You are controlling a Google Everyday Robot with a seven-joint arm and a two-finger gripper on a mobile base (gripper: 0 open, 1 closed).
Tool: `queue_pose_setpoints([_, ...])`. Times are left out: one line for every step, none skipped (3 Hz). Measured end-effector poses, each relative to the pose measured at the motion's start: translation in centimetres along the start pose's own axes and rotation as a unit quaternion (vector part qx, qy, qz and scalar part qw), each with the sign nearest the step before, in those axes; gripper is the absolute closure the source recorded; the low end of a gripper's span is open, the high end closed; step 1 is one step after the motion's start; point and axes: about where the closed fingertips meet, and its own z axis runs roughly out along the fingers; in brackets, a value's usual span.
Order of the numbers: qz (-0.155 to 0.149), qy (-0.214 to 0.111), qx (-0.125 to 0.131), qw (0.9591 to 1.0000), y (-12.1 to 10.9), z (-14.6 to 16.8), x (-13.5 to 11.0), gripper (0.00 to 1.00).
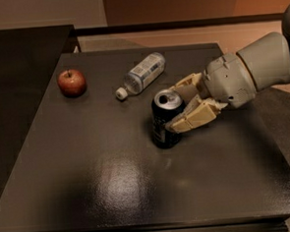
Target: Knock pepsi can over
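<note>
The pepsi can, dark navy with a silver top, is held about upright just above the middle of the dark table. My gripper comes in from the right at can height. Its tan fingers are closed around the can's right side. The near finger lies against the can's front right wall. The far finger sits just behind the can's top rim. The jaws are clamped on the can.
A clear plastic bottle with a white cap lies on its side behind the can. A red apple sits at the back left. A darker surface adjoins the table on the left.
</note>
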Motion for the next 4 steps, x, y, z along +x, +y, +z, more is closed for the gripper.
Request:
queue_pose_setpoints([0.005, 0.052, 0.025, 0.9983, -1.6, -1.5, -0.9, 1.00])
queue_pose_setpoints([0.010, 0.136, 0.044, 0.9898, -3.2, -2.3, -0.7, 1.00])
queue_pose_setpoints([0.001, 0.222, 0.052, 0.9736, -4.4, -2.7, 0.0, 1.00])
queue_pose_setpoints([-0.017, 0.298, 0.058, 0.9525, -5.0, -3.3, 1.0, 1.00])
